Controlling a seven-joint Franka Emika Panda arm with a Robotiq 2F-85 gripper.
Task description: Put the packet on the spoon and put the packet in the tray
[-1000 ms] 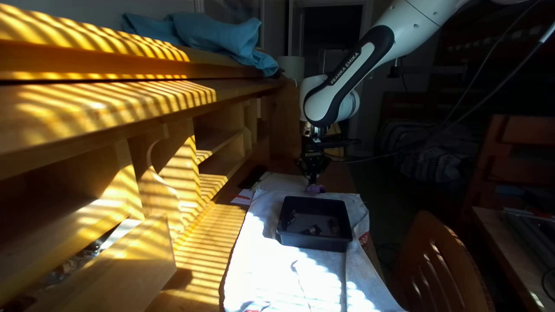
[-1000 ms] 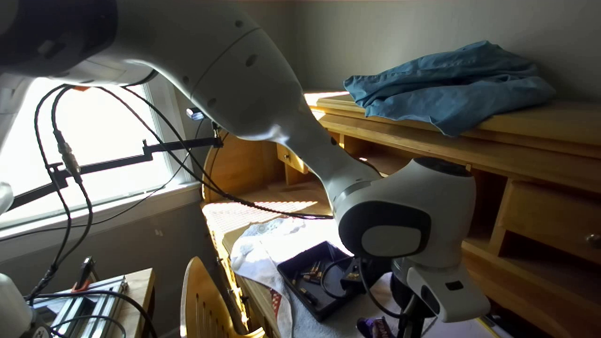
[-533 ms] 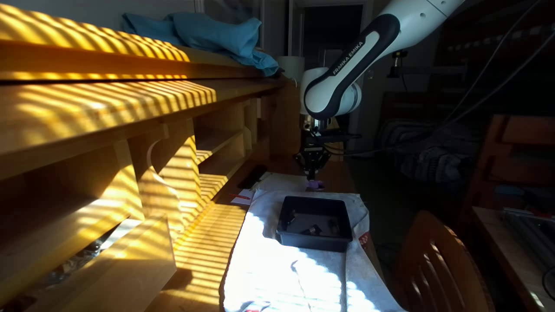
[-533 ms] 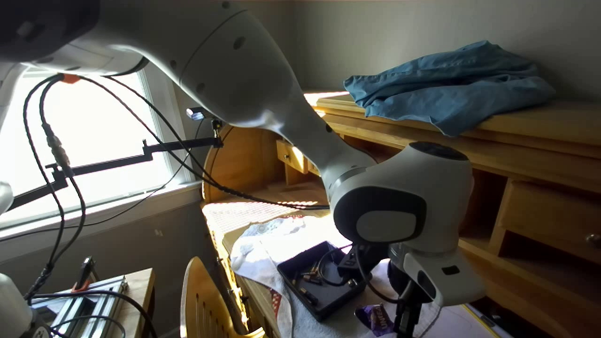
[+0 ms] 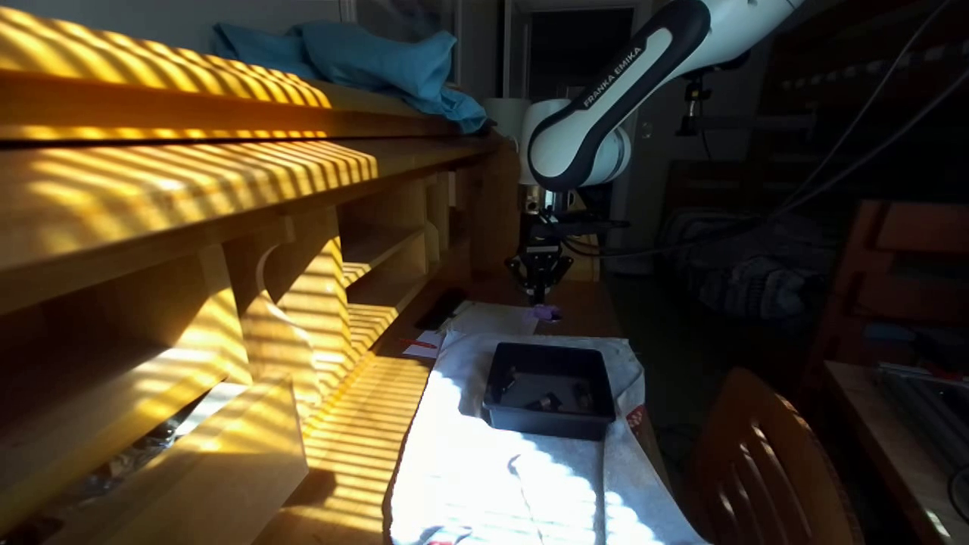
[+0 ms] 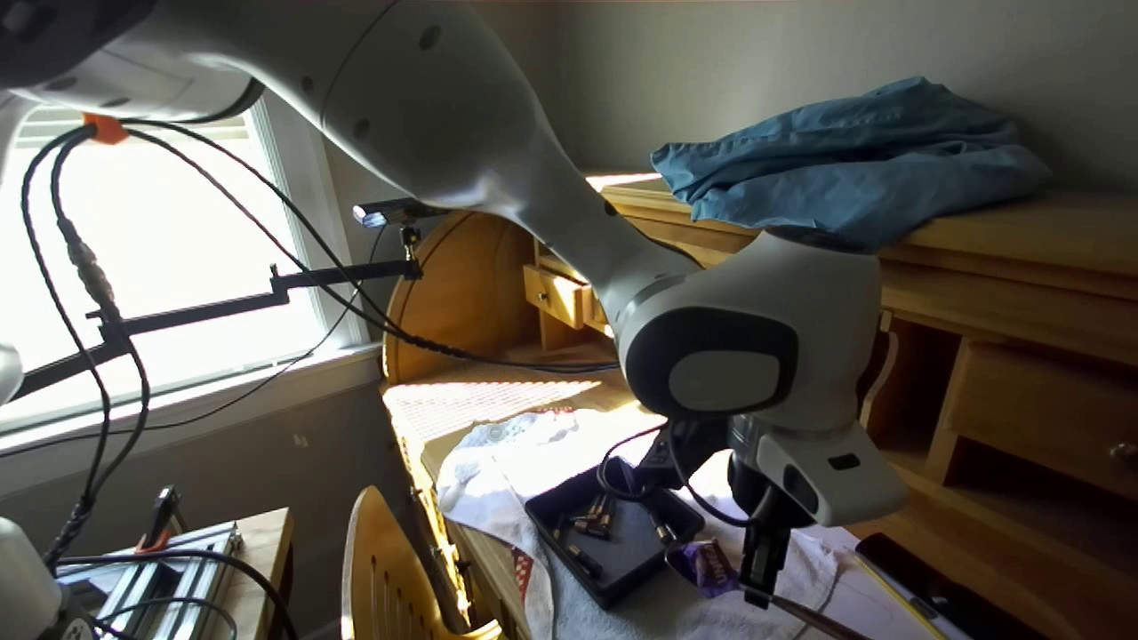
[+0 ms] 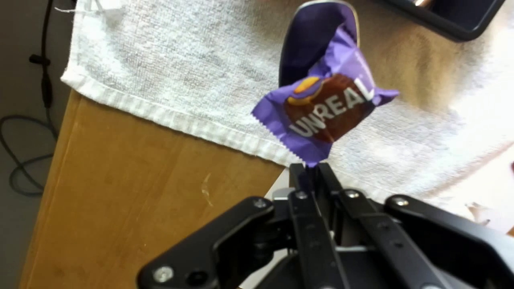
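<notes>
The bare brown wooden counter [image 7: 120, 192] carries a white terry-cloth towel [image 7: 172, 68], and on that sits the black, shallow, rectangular tray [image 5: 549, 425]. In the wrist view only a corner of it shows at upper right, ahead of the load and apart from it. The black two-fingered pincer [image 7: 313, 172] is closed nearly all the way, pinching the thin handle of a shiny, dark-bowled, rounded spoon [image 7: 301, 48]. The spoon's long axis runs out from the fingertips, bowl foremost, so the next move probably calls for carrying it forward and rightward, as the wrist view has it, over the tray, then tipping. The crinkled purple packet [image 7: 333, 108], brown-patched and lettered UNREAL, lies on the bowl and overhangs its side. Small dark and brassy pieces [image 6: 594, 526] lie inside the tray.

The packet hides the spoon's neck; whether its near corner touches the pincer, I cannot tell. Where the packet [image 5: 546, 312] shows tiny in an exterior view, the spoon is lost in shadow.
</notes>
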